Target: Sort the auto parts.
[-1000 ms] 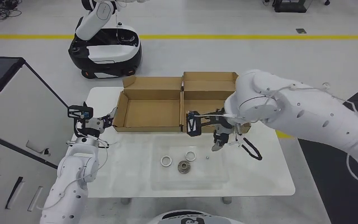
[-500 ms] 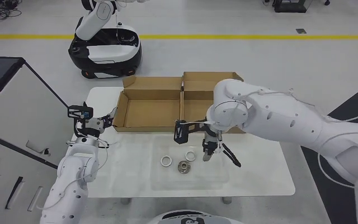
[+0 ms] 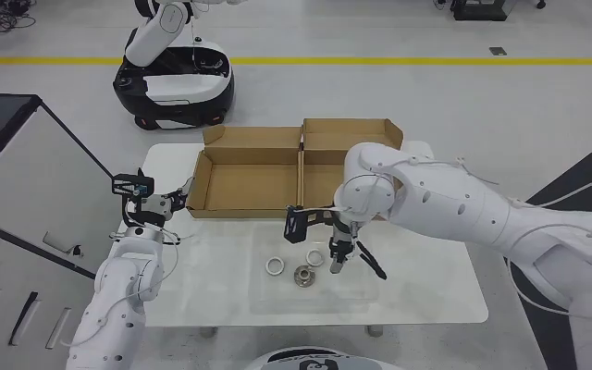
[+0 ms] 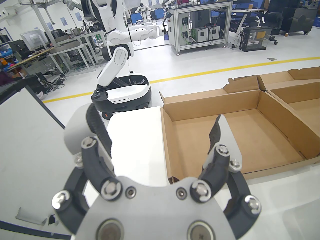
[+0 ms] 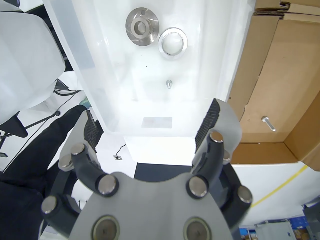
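The right gripper (image 5: 150, 123) (image 3: 336, 261) hangs over the clear tray (image 5: 82, 58) (image 3: 268, 298) with its jaws wide apart, holding nothing and touching nothing. One finger (image 5: 212, 116) is above the tray's floor near its end wall, and the other is outside the tray's long side. A small bolt (image 5: 169, 84) lies alone on the tray floor just ahead of the fingertips. Farther along sit a flange (image 5: 142, 26) (image 3: 302, 274) and a ring (image 5: 172, 42) (image 3: 315, 257), close side by side, with a second ring (image 3: 275, 266) a little apart from them. A long bolt (image 5: 268, 123) lies in the right box (image 5: 275, 76) (image 3: 347, 143) near a corner. The left gripper (image 4: 157, 131) (image 3: 176, 200) is off at the table (image 3: 425, 287) edge beside the left box (image 4: 250, 136) (image 3: 250, 185), its jaws also spread wide with nothing in them.
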